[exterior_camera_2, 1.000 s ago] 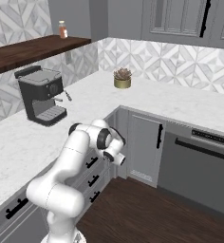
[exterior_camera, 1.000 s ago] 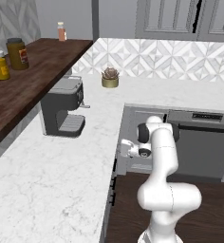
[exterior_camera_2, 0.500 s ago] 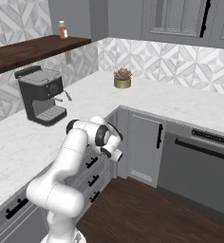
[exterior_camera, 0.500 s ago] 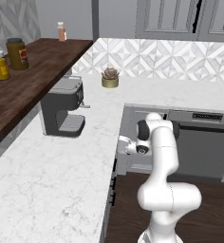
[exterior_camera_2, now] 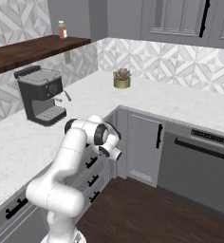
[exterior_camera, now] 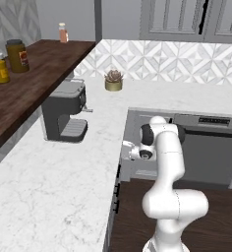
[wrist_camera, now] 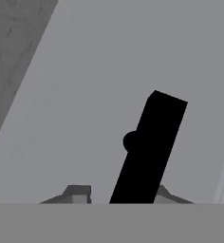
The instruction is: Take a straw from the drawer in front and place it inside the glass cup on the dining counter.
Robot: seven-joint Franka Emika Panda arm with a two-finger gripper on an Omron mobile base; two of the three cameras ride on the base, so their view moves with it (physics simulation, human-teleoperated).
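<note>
The drawer (wrist_camera: 85, 95) is closed; its grey front faces the hand camera up close. A black bar handle (wrist_camera: 152, 147) slants across that front. My gripper (wrist_camera: 121, 197) straddles the handle, the right fingertip (wrist_camera: 166, 195) against it and the left one close beside it. From the base, the hand (exterior_camera: 130, 150) presses against the cabinet face just under the white marble counter edge (exterior_camera: 119, 147), fingers hidden there. From the right, the hand (exterior_camera_2: 111, 152) sits at the top drawer front (exterior_camera_2: 90, 159). The straw is hidden; the glass cup and the dining counter are out of view.
A dark coffee machine (exterior_camera: 64, 118) stands on the counter left of the arm. A small potted plant (exterior_camera: 113, 81) sits in the corner. Jars (exterior_camera: 17, 55) line a wooden shelf. A dark dishwasher front (exterior_camera: 206, 147) is to the right, over dark wood floor (exterior_camera_2: 147, 209).
The hand has edged left, closer to the drawer front. The jaws have drawn in around the handle.
</note>
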